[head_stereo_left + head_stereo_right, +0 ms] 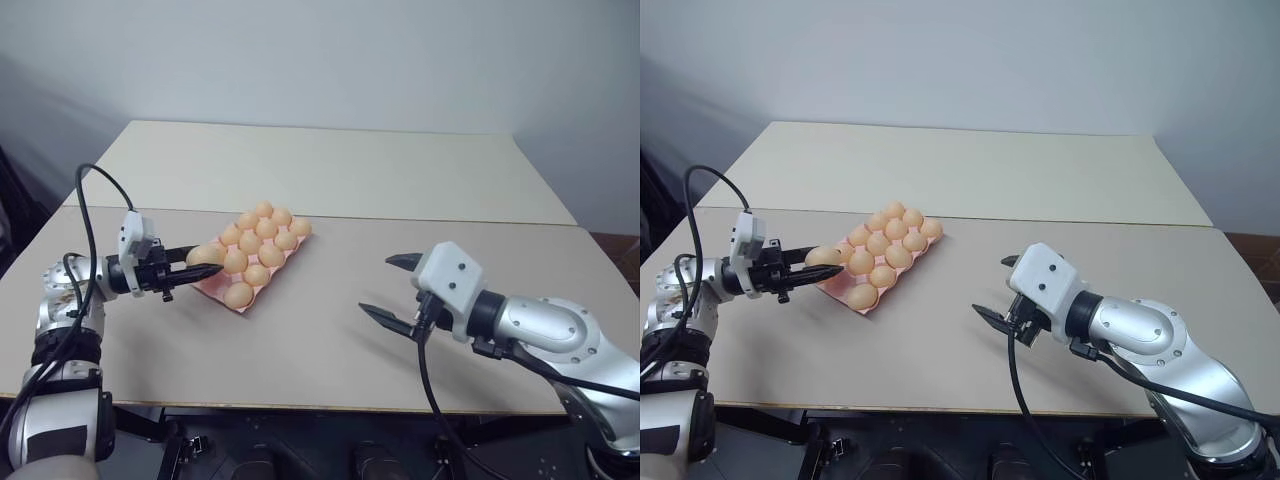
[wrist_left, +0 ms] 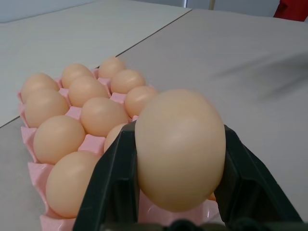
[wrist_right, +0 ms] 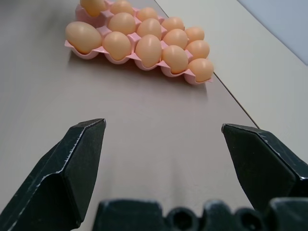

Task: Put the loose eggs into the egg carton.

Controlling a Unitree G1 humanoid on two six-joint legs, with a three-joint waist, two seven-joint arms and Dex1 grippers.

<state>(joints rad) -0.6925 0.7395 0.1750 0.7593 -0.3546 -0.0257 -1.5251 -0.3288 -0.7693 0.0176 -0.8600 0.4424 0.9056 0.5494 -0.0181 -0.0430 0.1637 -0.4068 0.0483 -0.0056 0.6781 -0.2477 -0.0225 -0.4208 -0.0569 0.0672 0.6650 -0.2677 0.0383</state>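
step: left gripper (image 1: 192, 270) pinched an egg (image 1: 204, 255) over the egg carton (image 1: 222, 291) | right gripper (image 1: 392, 287) spread, idle | next: lower into free cup; release

Tan egg (image 2: 180, 149) at pink carton (image 1: 252, 262) edge; rest cupped.

2 head views look forward and down from above over a beige table (image 1: 330, 330), showing nearly the same scene, slightly offset. The left wrist view sits very close behind an egg (image 2: 179, 149) at the pink egg carton (image 2: 33, 168). The right wrist view looks low across the table toward that same carton from farther off.
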